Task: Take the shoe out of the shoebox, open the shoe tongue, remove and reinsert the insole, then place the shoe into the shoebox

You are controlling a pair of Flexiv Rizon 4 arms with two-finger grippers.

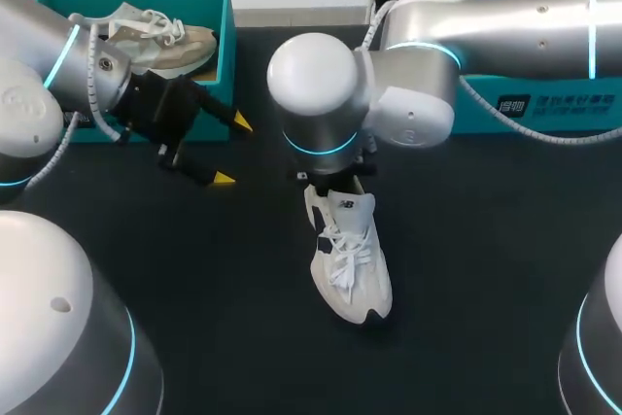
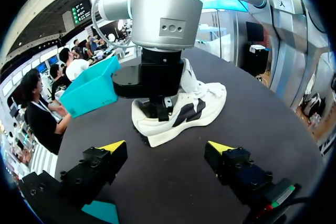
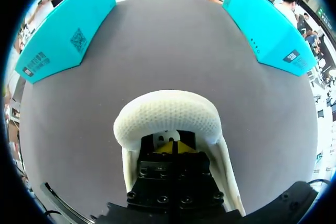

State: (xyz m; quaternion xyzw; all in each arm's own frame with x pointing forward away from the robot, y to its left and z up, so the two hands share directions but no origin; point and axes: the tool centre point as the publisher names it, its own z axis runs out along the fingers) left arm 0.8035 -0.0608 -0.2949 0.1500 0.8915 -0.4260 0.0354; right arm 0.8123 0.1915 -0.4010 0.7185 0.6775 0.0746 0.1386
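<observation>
The left gripper is held wide open and empty above the table, just in front of the left shoebox. The right gripper is sunk into the heel opening of the white shoe; it is closed. The shoe is set upright on its sole mid-table, laced, outside the shoebox.
</observation>
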